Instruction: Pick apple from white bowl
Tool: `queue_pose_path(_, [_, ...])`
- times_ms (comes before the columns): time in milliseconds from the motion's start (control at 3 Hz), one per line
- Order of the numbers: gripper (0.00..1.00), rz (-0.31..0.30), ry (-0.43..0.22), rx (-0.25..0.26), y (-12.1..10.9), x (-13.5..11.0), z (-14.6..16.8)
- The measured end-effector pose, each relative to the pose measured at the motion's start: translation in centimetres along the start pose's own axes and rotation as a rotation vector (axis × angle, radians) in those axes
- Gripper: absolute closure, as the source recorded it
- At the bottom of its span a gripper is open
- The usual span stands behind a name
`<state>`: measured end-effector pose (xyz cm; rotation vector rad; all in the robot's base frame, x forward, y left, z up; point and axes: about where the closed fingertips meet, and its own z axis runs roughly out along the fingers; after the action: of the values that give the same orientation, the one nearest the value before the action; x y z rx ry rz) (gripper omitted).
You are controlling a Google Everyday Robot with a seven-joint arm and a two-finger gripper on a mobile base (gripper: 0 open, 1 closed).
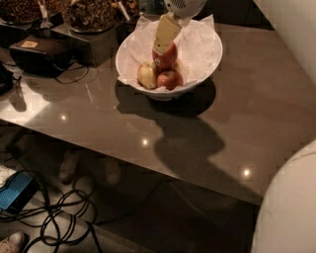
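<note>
Camera view: end effector (160, 45) at apple (168, 57); nuts (89, 12) behind.

gripper (161, 45) in white bowl (207, 57) at the apple (169, 56), yellow-green apple (147, 74) and darker apple (171, 78) crowding below it.

Dim, warm light from above; the gripper (162, 45), down in the white bowl (195, 87), and the bowl itself throw a broad dark shadow over the glossy table (266, 89), which carries small bright glints
</note>
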<state>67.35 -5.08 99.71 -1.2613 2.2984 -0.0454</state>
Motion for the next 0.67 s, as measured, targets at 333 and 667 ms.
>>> queue_pose_path(333, [0.25,0.016,0.027,-0.002,-0.5,0.2,1.3])
queue_pose_path(667, [0.20,0.026,0.052,-0.019,-0.5,0.6,2.6])
